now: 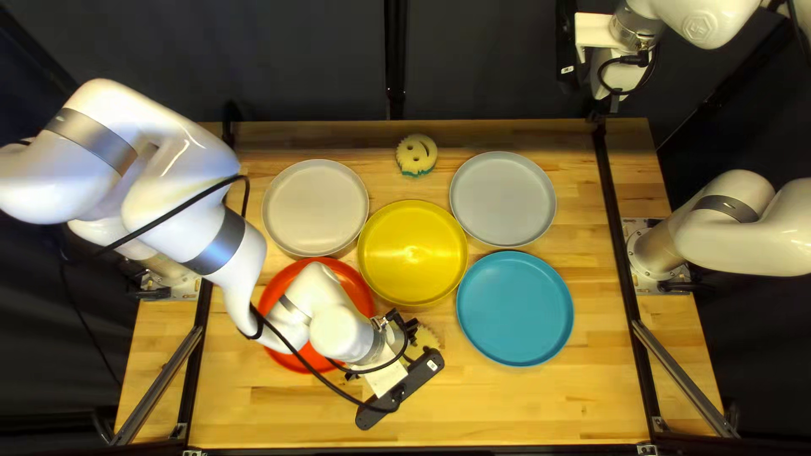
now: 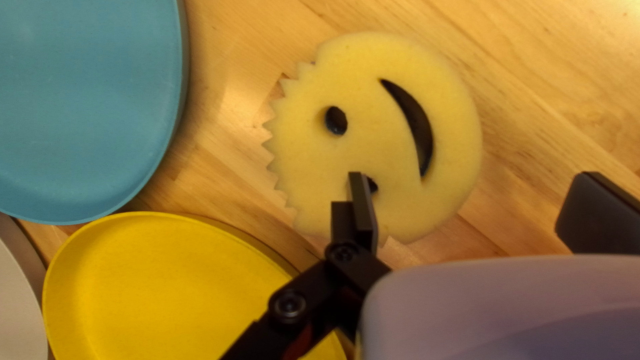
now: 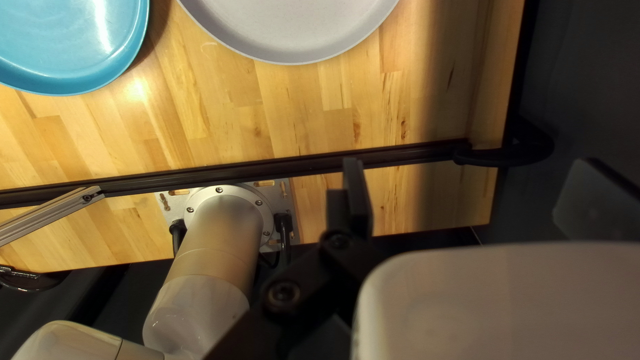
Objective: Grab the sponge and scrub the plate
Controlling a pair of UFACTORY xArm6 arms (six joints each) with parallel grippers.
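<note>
From above, left gripper at near middle, right gripper far right, round yellow foam sponge at far middle, left wrist view, jaws spread over second sponge beside round blue plate, right wrist view, jaws spread

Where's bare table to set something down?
Best: between the blue plate and the table's near edge. Narrower: from blue plate to the black rail near my right arm. Crowded: around the yellow plate and red plate, under my left arm.
</note>
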